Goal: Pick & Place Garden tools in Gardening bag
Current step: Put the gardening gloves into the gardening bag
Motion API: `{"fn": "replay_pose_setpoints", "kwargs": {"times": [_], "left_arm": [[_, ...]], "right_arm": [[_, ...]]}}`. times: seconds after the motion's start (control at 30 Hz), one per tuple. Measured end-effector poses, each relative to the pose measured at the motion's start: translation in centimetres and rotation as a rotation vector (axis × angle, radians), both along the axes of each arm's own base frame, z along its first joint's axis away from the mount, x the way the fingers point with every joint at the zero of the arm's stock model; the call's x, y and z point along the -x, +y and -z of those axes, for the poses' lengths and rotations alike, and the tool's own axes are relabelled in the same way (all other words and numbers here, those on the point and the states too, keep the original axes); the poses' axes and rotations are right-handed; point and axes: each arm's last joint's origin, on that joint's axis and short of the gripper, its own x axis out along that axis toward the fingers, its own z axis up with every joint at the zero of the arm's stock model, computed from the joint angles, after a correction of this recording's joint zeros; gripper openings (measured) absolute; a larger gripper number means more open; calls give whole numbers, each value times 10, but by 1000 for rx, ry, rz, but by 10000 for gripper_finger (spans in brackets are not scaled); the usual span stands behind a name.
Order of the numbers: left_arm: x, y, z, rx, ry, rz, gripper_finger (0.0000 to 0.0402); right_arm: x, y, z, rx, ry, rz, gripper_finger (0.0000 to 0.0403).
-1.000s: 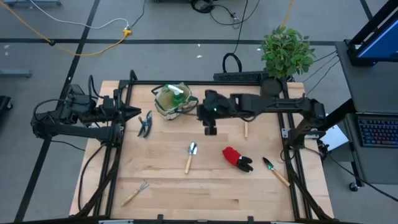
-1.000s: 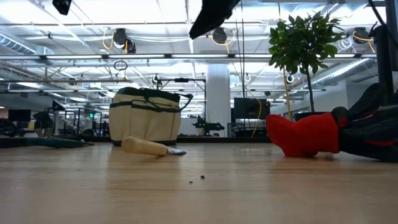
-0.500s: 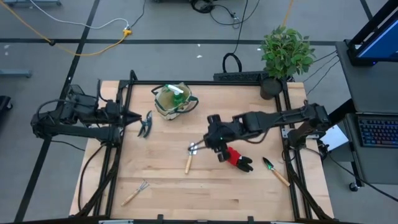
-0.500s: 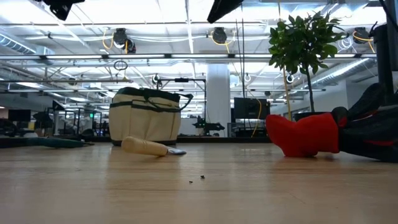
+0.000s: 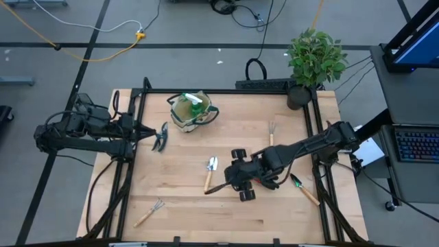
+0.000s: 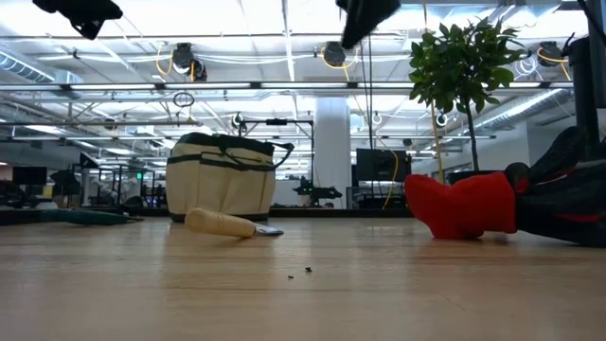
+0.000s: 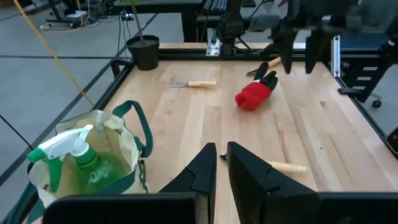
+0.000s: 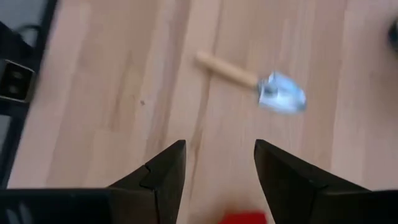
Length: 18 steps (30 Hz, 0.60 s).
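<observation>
The beige gardening bag (image 5: pixel 192 110) stands at the far left, a green spray bottle (image 7: pixel 76 155) upright inside it. Dark pruning shears (image 5: pixel 161 137) lie beside my shut left gripper (image 5: pixel 147 131) at the left edge. The silver trowel (image 5: pixel 209 171) lies flat mid-table. My right gripper (image 5: pixel 235 178) hangs open above the table just right of the trowel (image 8: pixel 255 81), pointing steeply down. The red-black gloves (image 7: pixel 255 93) lie under my right arm. A fork (image 5: pixel 271 133), a green trowel (image 5: pixel 302 187) and a rake (image 5: pixel 148 213) lie flat on the wood.
A potted plant (image 5: pixel 314 60) stands at the far right corner. Black frame rails (image 5: pixel 130 171) run along the left and right table edges. Bare wood (image 5: pixel 206 219) lies along the near edge between the rake and the green trowel.
My right gripper has swung from beside the bag toward the table's near edge, to between the silver trowel and the gloves, sinking and tipping more steeply down; it stays open. My left gripper has tipped down a little in place. No tool has moved.
</observation>
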Motion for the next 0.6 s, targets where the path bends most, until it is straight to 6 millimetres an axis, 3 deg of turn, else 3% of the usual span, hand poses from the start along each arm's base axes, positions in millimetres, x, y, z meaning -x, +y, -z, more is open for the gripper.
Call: {"fn": "replay_pose_setpoints", "kwargs": {"times": [0.33, 0.6], "left_arm": [[0, 0, 0, -1, 0, 1, 47], [0, 0, 0, -25, 2, 11, 47]], "right_arm": [[11, -9, 23, -4, 260, 255, 185], [17, -29, 34, -17, 377, 457, 185]]}}
